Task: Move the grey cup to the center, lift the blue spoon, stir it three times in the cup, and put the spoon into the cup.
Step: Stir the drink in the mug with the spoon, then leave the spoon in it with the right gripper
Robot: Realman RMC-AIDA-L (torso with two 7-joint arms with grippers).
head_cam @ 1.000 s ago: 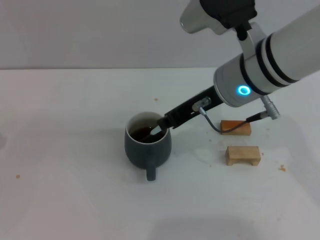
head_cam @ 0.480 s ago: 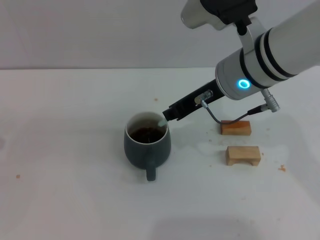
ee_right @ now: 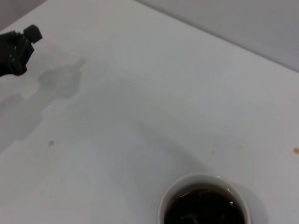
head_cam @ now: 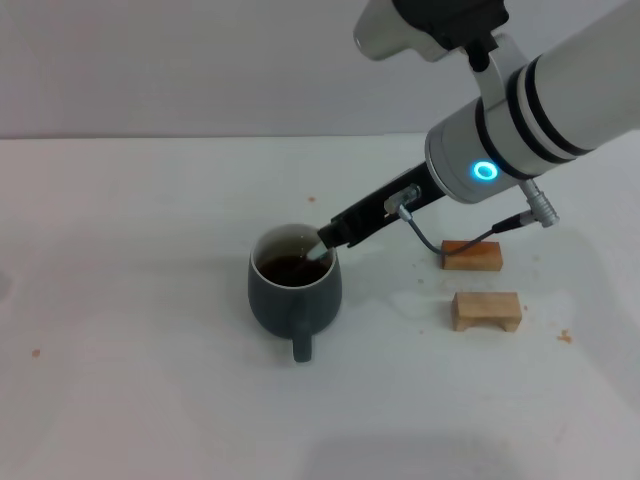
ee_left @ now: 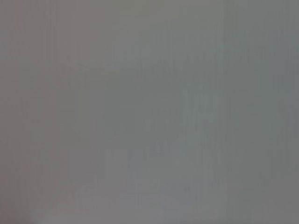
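Observation:
The grey cup (head_cam: 295, 295) stands on the white table with its handle toward me and dark brown liquid inside. It also shows in the right wrist view (ee_right: 201, 178). My right gripper (head_cam: 336, 234) reaches down from the right to the cup's far right rim. It is shut on the pale handle of the blue spoon (head_cam: 322, 249), which slants down into the liquid. The spoon's bowl is hidden in the cup. A dark part that looks like my left gripper (ee_right: 17, 50) shows far off in the right wrist view, away from the cup.
Two small wooden blocks lie to the right of the cup, one (head_cam: 471, 255) behind the other (head_cam: 486, 310). A cable loops from my right wrist above them. Small brown specks dot the table. The left wrist view is plain grey.
My right gripper stayed at the cup's rim, moving only slightly. The spoon stays in the liquid. The cup has not moved.

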